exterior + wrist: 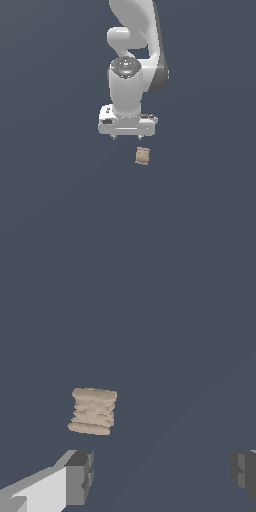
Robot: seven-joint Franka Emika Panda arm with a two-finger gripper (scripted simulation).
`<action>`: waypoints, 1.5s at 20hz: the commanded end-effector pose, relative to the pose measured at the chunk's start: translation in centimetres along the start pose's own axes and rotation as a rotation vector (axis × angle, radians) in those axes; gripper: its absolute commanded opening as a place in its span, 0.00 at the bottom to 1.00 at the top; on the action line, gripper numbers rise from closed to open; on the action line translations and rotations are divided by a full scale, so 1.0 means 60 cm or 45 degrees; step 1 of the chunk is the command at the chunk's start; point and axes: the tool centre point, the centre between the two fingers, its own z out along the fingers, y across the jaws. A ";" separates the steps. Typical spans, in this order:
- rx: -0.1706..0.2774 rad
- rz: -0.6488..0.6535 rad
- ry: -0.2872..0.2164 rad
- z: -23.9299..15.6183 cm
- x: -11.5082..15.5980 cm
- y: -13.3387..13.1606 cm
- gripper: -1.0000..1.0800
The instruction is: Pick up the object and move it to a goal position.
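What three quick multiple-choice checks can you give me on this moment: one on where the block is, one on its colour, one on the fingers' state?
1. Where is the block relative to the gripper in the exterior view?
A. Clamped between the fingers
B. Below it, slightly toward the exterior view's right
C. Far off at the exterior view's left edge

2. What colour is the block?
A. Tan with faint darker bands
B. Bright red
C. Solid black

3. What state are the fingers in?
A. Shut on the block
B. Shut with nothing held
C. Open, spread wide, holding nothing

Answers:
1 B: the block sits apart from the gripper, lower and a little to that side.
2 A: the wrist view shows a beige block with darker stripes.
3 C: the wrist view shows the two fingers far apart, with the block beyond them, not between.
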 end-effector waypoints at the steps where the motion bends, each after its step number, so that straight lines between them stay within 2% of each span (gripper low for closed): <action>1: 0.000 0.000 0.000 0.000 0.000 0.000 0.96; 10: 0.010 -0.018 -0.066 0.018 -0.018 0.002 0.96; 17: 0.009 -0.012 -0.063 0.022 -0.016 -0.002 0.96; 23: 0.005 0.029 -0.052 0.050 -0.008 -0.030 0.96; 30: -0.003 0.108 -0.028 0.106 0.005 -0.085 0.96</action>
